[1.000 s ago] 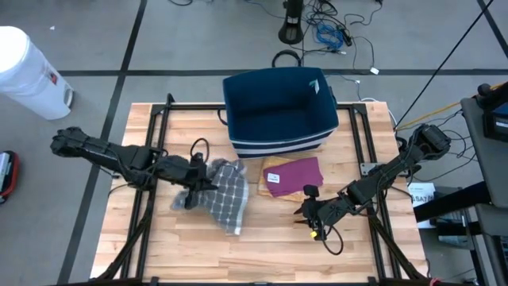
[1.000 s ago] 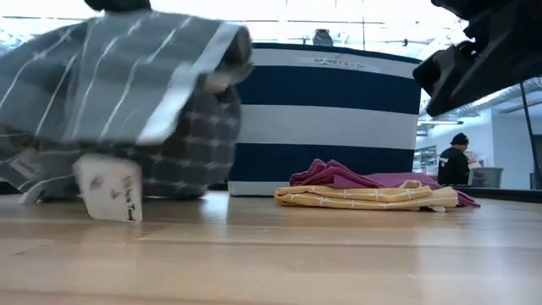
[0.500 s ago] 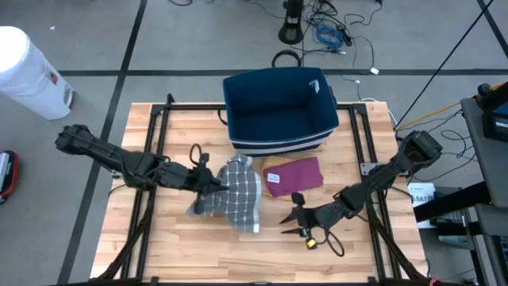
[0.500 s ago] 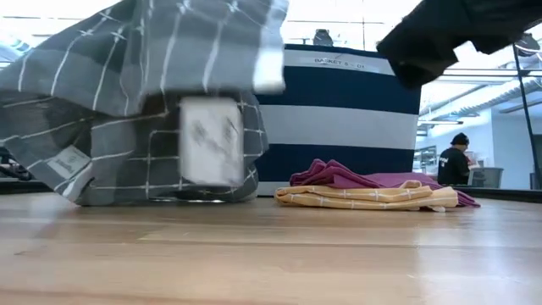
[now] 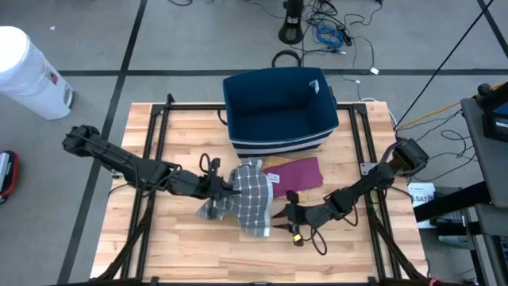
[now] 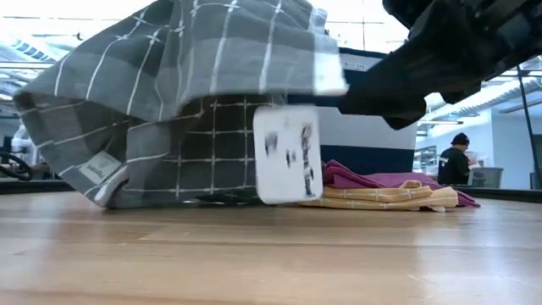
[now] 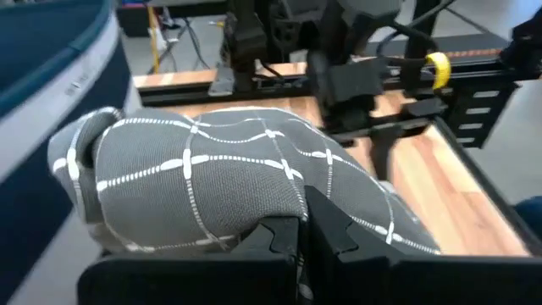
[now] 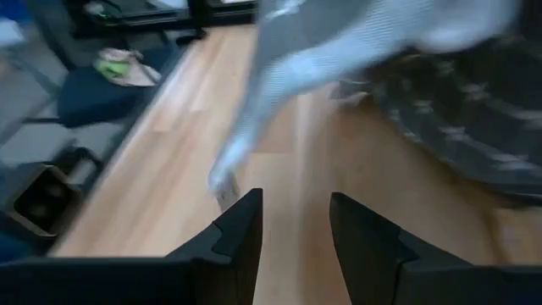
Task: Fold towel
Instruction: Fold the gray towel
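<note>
Left arm reaches in from the table's left edge. Left gripper (image 5: 225,187) is clamped tight on the towel (image 5: 246,202), a grey checked cloth, pinching a bunched fold near one edge. In the left wrist view the cloth mounds over the closed fingers (image 7: 292,241).

Towel sits near table (image 5: 159,254) centre, partly lifted: in the low view the upper part is raised and draped, the lower part touches the wood, and a white label (image 6: 286,154) hangs from a hem. Cloth is crumpled, not flat.

Behind it: blue basket (image 5: 279,111). Just right of the towel lie a magenta cloth (image 5: 298,173) and a yellow cloth (image 6: 373,197), stacked, flat on the table.

Right gripper (image 5: 284,220) is low, just beside the towel's right edge, fingers (image 8: 240,233) parted about a third of the way, nothing between them. Towel edge hangs in front of them, not yet gripped.

Step, as judged: picking up and spreading the towel before any fold. No fold made yet.

Next move calls for the right gripper to catch a free corner or hem, so both arms can stretch the cloth flat. Risk: grabbing a double layer in the bunch.
</note>
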